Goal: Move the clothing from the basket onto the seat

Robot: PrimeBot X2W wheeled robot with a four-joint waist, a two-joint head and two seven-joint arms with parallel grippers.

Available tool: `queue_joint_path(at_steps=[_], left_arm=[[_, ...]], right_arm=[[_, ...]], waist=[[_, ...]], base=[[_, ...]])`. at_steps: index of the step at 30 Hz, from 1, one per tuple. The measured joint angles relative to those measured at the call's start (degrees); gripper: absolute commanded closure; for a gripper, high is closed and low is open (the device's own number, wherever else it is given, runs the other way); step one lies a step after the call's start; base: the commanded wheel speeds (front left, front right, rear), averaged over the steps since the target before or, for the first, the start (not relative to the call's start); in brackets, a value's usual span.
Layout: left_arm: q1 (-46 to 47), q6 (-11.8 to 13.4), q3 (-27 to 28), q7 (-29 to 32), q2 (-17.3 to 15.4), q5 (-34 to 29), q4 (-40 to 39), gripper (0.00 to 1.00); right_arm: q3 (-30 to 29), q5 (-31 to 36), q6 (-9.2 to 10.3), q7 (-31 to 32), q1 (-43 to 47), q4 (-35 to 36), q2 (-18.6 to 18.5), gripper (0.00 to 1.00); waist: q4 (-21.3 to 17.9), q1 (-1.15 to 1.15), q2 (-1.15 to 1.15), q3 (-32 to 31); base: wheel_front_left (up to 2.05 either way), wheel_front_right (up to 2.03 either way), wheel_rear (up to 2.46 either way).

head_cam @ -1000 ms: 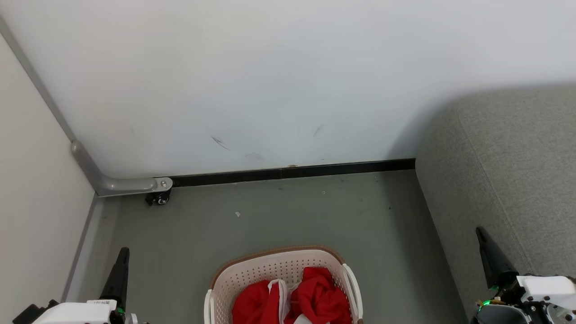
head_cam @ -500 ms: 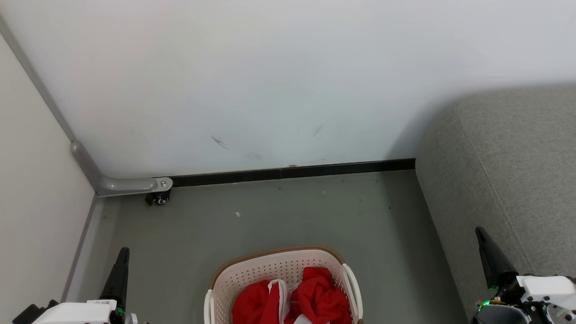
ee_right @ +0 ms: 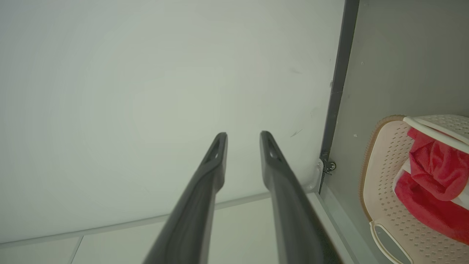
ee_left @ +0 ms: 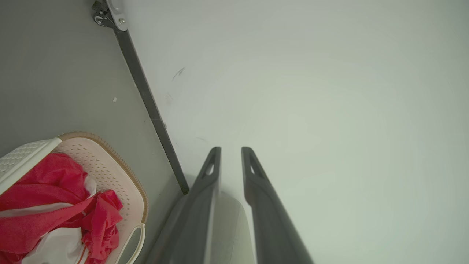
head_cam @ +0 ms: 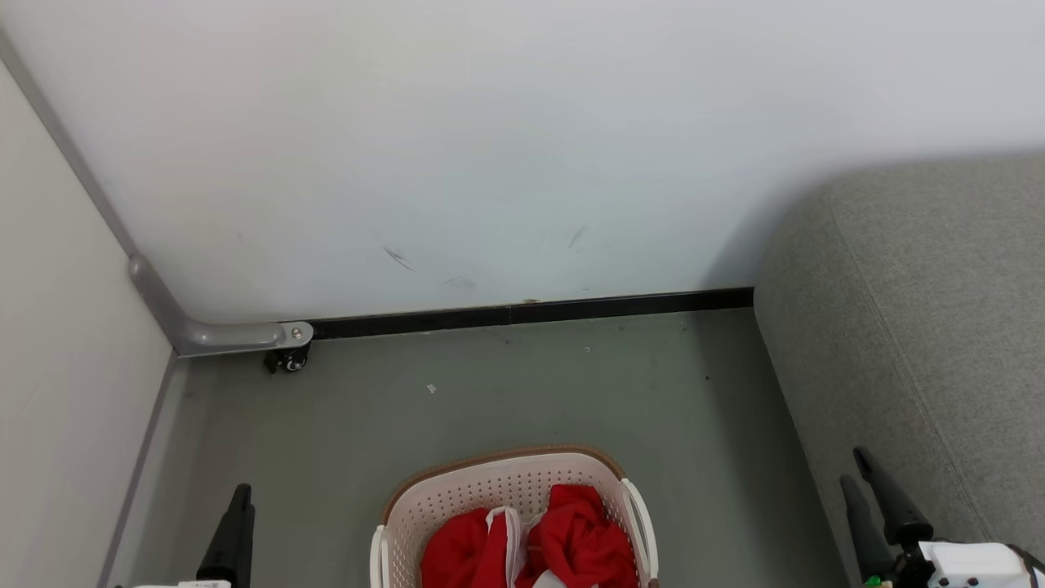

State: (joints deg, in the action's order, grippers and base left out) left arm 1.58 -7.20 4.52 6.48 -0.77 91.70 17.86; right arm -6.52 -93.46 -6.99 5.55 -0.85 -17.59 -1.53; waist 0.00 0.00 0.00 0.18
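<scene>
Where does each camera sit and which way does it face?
Head view: on the head, facing down at basket, wall and seat; left fingers and right fingers at bottom corners.
Left wrist view: on the left wrist, along its parted fingers toward the wall.
Right wrist view: likewise, on the right wrist.
Shared: all show the basket of clothing.

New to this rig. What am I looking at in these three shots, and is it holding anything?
A two-armed wheeled robot. The wide shot is from its head camera, looking down at the grey floor; the other two look along each arm's fingers. The cream perforated plastic laundry basket with a brown rim holds bright red and white soft garments. The big grey fabric sofa stands to its right. The left hand and right hand are both slightly open and hold nothing.
</scene>
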Motion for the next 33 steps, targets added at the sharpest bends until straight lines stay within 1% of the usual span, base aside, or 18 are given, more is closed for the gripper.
queue_joint_path(at_steps=[2,8,19,24,29,33], left_arm=[[-0.9,0.0,-0.2,0.0,0.5,0.0,0.5,0.00],[-0.9,0.0,-0.4,-0.1,0.4,0.0,0.2,0.00],[-0.8,0.0,-1.4,-1.9,-0.2,-2.3,-1.3,0.00],[-0.6,0.0,-2.4,-3.1,-1.2,-4.7,-2.2,0.00],[-0.1,0.0,-3.8,-4.5,-1.5,-6.4,-3.1,0.00],[0.2,0.0,-5.0,-5.7,-2.3,-8.9,-3.7,0.00]], right_arm=[[0.1,0.0,0.00,0.0,1.0,-0.5,0.3,0.00],[0.5,0.2,0.00,-0.1,0.6,0.0,0.3,0.00],[2.2,3.8,0.00,-1.9,0.3,0.9,-0.2,0.00],[3.6,6.6,0.00,-3.4,-0.9,1.1,-1.0,0.00],[5.0,9.6,0.00,-5.0,-1.1,1.2,-1.9,0.00],[6.3,12.2,0.00,-6.0,-2.0,1.1,-2.5,0.00]], waist=[[0.0,0.00,0.00,0.0],[0.0,0.00,0.00,0.1],[0.0,0.05,0.00,0.3],[0.0,0.20,0.00,0.2],[0.0,0.45,0.00,0.1],[0.0,0.65,0.00,-0.2]], base=[[0.00,0.00,0.00],[0.00,0.00,0.00],[0.00,0.00,0.00],[0.00,0.00,0.00],[0.00,0.00,0.00],[0.00,0.00,0.00]])
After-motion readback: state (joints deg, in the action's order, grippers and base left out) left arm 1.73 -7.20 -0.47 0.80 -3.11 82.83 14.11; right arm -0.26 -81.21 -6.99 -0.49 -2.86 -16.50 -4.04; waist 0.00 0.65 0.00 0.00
